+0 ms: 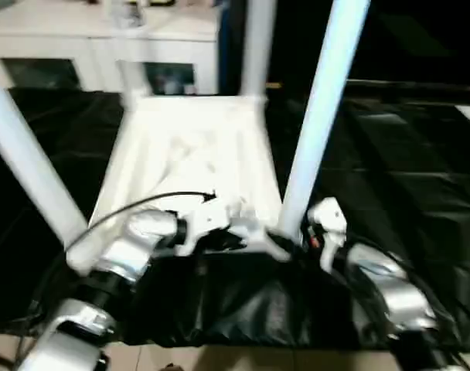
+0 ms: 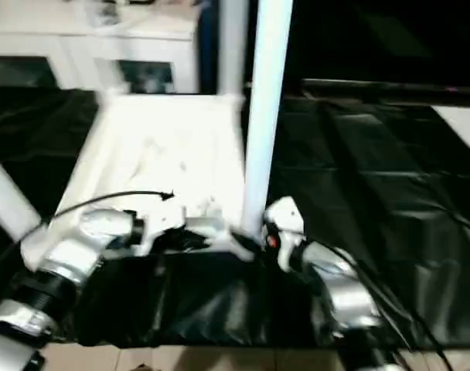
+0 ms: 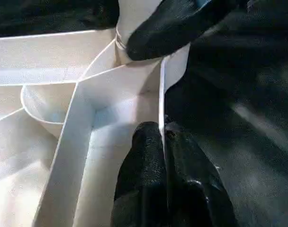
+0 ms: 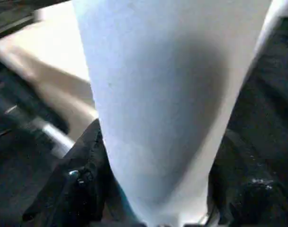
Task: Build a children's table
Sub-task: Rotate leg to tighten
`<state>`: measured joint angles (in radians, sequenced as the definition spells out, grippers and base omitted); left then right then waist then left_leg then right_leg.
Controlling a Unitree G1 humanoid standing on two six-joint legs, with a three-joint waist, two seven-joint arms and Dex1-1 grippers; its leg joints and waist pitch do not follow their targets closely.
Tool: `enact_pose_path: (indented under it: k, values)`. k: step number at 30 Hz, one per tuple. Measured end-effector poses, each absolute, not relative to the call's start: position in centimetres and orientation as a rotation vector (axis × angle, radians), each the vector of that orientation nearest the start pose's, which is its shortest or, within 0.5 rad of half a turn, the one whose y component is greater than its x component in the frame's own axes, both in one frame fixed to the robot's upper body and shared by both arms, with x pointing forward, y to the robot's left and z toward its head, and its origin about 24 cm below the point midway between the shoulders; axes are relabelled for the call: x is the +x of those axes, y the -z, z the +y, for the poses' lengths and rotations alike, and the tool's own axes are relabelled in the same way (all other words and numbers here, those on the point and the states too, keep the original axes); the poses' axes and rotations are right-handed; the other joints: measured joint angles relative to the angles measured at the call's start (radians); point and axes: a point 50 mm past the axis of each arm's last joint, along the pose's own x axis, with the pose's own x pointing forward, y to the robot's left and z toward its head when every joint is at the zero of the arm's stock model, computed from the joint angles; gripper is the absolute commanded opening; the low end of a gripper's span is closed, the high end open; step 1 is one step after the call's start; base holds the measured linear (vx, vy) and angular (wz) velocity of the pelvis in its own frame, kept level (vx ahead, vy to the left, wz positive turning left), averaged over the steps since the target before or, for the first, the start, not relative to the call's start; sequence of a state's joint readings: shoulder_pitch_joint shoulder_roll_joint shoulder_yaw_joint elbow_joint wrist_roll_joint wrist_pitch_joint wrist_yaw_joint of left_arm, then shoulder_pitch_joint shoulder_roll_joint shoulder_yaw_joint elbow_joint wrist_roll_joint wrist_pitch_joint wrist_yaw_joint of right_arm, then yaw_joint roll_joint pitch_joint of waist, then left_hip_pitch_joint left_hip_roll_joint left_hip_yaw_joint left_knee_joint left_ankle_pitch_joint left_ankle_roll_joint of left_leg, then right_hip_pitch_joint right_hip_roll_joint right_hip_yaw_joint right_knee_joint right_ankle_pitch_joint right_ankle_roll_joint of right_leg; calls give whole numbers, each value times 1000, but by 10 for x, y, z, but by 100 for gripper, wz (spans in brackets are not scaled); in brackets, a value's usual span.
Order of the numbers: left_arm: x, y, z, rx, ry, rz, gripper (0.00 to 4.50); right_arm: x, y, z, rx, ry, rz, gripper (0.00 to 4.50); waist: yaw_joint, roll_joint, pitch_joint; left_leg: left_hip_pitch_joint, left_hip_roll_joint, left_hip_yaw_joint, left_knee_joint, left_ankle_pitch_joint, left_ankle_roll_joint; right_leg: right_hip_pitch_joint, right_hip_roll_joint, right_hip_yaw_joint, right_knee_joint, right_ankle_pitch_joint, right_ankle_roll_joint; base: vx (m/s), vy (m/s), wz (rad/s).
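Observation:
The white children's table lies upside down on the black-draped surface, its ribbed underside (image 1: 192, 154) facing up. Legs stand in its corner sockets: a near right leg (image 1: 320, 116), a near left leg (image 1: 26, 170) and two far legs (image 1: 258, 46). My left gripper (image 3: 163, 130) is shut on the thin near rim (image 3: 161, 94) of the top, close to the near right socket. My right gripper (image 4: 156, 189) is closed around the base of the near right leg (image 4: 163, 94), with a black finger on each side. One of its fingers (image 3: 158, 33) presses the leg just above the socket.
The black cloth (image 1: 389, 170) spreads to both sides of the table top. A white cabinet (image 1: 103, 39) stands behind it. The work surface's front edge and a strip of pale floor (image 1: 219, 359) lie just below my forearms.

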<state>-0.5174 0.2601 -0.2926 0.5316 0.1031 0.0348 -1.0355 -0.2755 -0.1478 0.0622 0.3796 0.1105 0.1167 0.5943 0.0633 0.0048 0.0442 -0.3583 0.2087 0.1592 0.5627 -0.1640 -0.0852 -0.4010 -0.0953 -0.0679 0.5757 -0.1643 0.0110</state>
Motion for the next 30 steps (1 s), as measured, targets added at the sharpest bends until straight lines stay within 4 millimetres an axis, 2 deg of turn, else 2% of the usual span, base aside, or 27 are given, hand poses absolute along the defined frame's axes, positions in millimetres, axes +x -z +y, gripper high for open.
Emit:
enact_pose_path:
  k: [4,7,8,10,12,14,18,22,25,30]
  values:
    - [307,-36,79,419,1144,333,0,306,-14,-117,46,-396,246,252,-24,1,0,0,-2,-4,3,0,0,1,0,-1,-7,0,0,0,0,0]
    - [306,-36,73,408,1104,333,0,310,-15,-114,50,-336,236,252,-30,6,1,0,-2,-6,1,0,0,2,0,-3,-19,0,0,0,0,0]
    - [306,-36,73,409,1100,331,0,310,-15,-114,48,-338,230,287,-30,7,1,0,-3,-6,1,0,0,2,0,-3,-19,0,0,0,0,0]
    - [305,-36,73,413,1100,329,0,309,-15,-114,49,-344,227,324,-31,7,1,0,-3,-5,1,0,0,2,0,-2,-20,0,0,0,0,0]
    - [303,-36,71,417,1107,322,0,309,-15,-114,53,-352,225,331,-29,7,1,0,-4,-5,1,0,0,2,0,0,-20,0,0,0,0,0]
    - [302,-37,70,421,1116,317,0,309,-16,-116,52,-368,222,366,-26,8,1,-1,-4,-3,0,0,1,2,0,1,-19,0,0,0,0,0]
    - [298,-40,72,431,1170,312,0,306,-18,-124,19,-472,217,366,-18,8,1,-2,-3,1,0,0,0,1,0,4,-15,7,-4,0,0,0]
    - [293,-42,87,428,1257,303,0,296,-24,-134,-67,-714,220,366,-5,8,1,-5,0,9,0,0,0,-4,1,6,-4,18,-9,39,-10,3]
    - [293,-44,96,438,1295,300,0,292,-28,-139,-102,-828,223,366,1,8,1,-8,1,10,0,0,0,-8,3,5,3,13,-4,41,-22,6]
    - [291,-48,109,438,1403,315,0,276,-34,-149,-182,-1080,251,366,27,5,1,-9,4,12,0,0,1,-8,3,3,4,7,-5,0,0,0]
